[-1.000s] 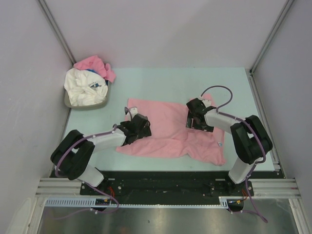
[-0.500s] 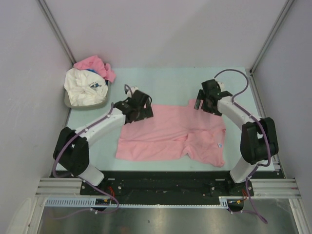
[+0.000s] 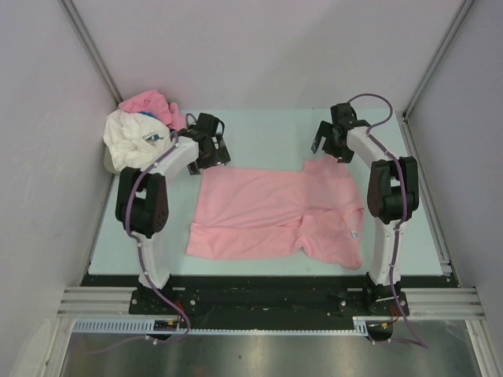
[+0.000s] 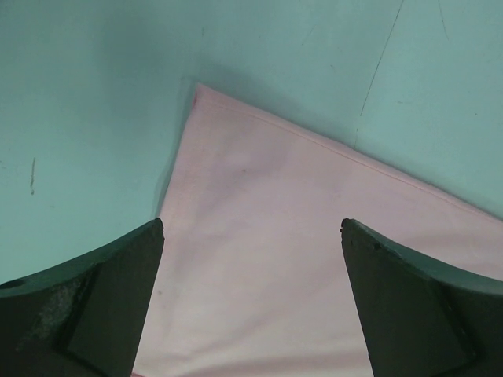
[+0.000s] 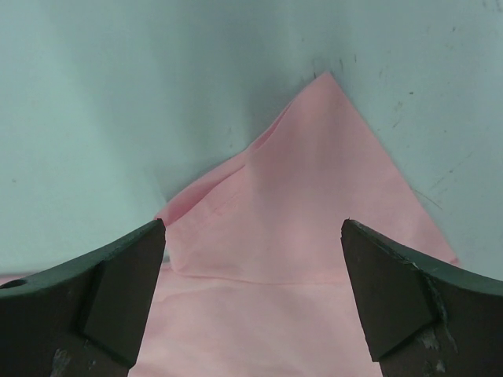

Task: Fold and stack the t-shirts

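Pale green counter [image 3: 259, 129] is carrying a light-pink t-shirt [image 3: 275, 212], lying partly folded at its centre. Both arms are hovering over the shirt's far corners, left jaws and right jaws gaping wide and gripping nothing. At far left, a white t-shirt [image 3: 135, 141] and another pink t-shirt [image 3: 149, 102] are sitting heaped together.

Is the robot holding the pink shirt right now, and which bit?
No, nothing is held. The left gripper and right gripper are both open, each above a far corner of the pink shirt, which lies partly folded on the table.
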`<state>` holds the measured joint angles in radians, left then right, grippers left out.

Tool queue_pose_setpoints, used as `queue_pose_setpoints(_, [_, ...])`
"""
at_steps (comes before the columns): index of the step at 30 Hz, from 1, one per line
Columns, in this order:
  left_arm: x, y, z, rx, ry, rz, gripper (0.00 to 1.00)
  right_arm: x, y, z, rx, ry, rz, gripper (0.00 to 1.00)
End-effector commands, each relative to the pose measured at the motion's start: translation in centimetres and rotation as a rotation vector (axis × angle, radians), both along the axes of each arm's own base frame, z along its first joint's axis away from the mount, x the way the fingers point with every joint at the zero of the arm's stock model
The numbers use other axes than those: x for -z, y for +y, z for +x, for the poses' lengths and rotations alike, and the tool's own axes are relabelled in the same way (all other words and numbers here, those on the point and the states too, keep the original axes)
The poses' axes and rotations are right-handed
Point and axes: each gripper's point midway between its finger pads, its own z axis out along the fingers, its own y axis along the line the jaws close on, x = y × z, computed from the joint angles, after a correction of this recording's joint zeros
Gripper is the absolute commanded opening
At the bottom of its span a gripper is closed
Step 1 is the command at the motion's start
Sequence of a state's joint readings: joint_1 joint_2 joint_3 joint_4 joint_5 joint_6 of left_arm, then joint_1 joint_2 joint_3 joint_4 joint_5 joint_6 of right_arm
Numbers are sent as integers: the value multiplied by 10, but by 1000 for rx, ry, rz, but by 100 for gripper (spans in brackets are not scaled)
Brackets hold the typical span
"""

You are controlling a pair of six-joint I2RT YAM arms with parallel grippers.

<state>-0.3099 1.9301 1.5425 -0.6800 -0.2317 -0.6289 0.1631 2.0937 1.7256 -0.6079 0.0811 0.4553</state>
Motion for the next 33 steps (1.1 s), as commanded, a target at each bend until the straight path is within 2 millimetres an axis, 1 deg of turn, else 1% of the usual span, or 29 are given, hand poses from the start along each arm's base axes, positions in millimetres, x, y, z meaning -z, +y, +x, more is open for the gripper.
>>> queue_pose_setpoints(1, [-3, -9, 17, 45, 11, -26, 100, 0, -10, 16, 35, -2, 18, 100])
queue_pose_setpoints(3, [-1, -8, 21, 42, 10, -33, 100, 6, -21, 16, 59, 7, 8, 99])
queue_pose_setpoints(7, [7, -1, 28, 24, 16, -38, 99, 5, -37, 17, 80, -2, -15, 99])
queue_pose_setpoints(8, [14, 3, 29, 17, 30, -39, 99, 5, -39, 18, 80, -8, -10, 99])
queue_pose_setpoints(9, [14, 4, 33, 12, 23, -43, 99, 3, -40, 19, 81, -11, -9, 99])
queue_pose_setpoints(10, [19, 5, 34, 2, 33, -47, 97, 2, -41, 19, 83, -13, -8, 99])
queue_pose_setpoints(12, [28, 11, 38, -16, 47, -58, 92, -3, -41, 20, 80, -27, -9, 99])
queue_pose_setpoints(17, [37, 20, 52, -30, 44, -75, 84, -10, -42, 22, 68, -47, -14, 99])
queue_pose_setpoints(18, [40, 19, 57, -28, 47, -81, 80, -12, -43, 22, 66, -49, -12, 99])
queue_pose_setpoints(20, [43, 19, 59, -27, 63, -83, 76, -11, -42, 22, 67, -49, -10, 99])
queue_pose_setpoints(21, [41, 18, 62, -22, 57, -89, 74, -11, -42, 22, 67, -49, -8, 99])
queue_pose_setpoints(26, [47, 17, 63, -23, 62, -97, 69, -5, -39, 23, 63, -39, 5, 99])
queue_pose_setpoints(29, [51, 17, 61, -24, 69, -95, 65, 0, -40, 22, 66, -31, 5, 99])
queue_pose_setpoints(30, [54, 18, 58, -26, 78, -93, 61, 3, -39, 21, 65, -22, 5, 99])
queue_pose_setpoints(32, [56, 17, 56, -27, 81, -94, 59, 6, -40, 20, 66, -13, 3, 99])
queue_pose_setpoints(33, [58, 17, 55, -25, 84, -94, 53, 8, -40, 19, 70, -7, 5, 99])
